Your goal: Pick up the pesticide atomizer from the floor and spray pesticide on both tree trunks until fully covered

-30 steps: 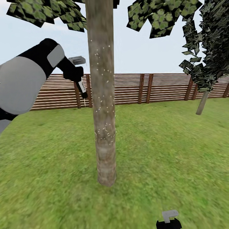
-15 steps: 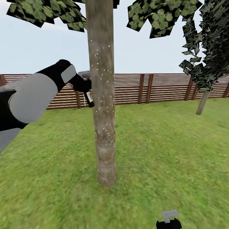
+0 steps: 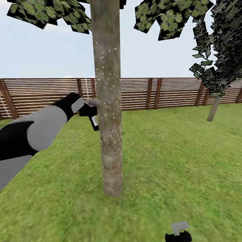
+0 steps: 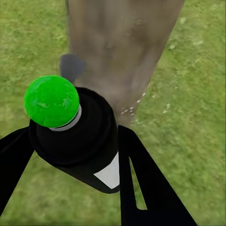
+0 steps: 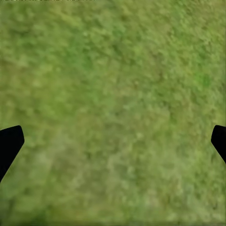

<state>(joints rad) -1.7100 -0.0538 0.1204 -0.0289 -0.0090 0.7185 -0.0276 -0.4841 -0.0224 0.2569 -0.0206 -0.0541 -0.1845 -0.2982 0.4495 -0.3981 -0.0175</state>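
A thick grey-brown tree trunk (image 3: pixel 109 101) stands upright in the middle of the lawn, dotted with white specks of pesticide (image 3: pixel 111 139). My left gripper (image 3: pixel 90 112) is shut on the pesticide atomizer (image 3: pixel 95 123), a dark bottle with a white label, held right beside the trunk's left side at mid height. In the left wrist view the atomizer (image 4: pixel 80 141) sits between the black fingers (image 4: pixel 141 179), a green spot on its top, and the trunk (image 4: pixel 122 42) is close behind it. My right gripper (image 3: pixel 179 232) hangs low and open over grass (image 5: pixel 113 141).
A second tree with a thinner, leaning trunk (image 3: pixel 213 109) stands at the far right by the brown slat fence (image 3: pixel 161 94). Blocky green leaves (image 3: pixel 168 16) hang overhead. Grass lawn (image 3: pixel 174 161) spreads all around the trunk.
My left arm has come down and swung right with the atomizer, from head height left of the trunk to mid height against its side. The right gripper has stayed put.
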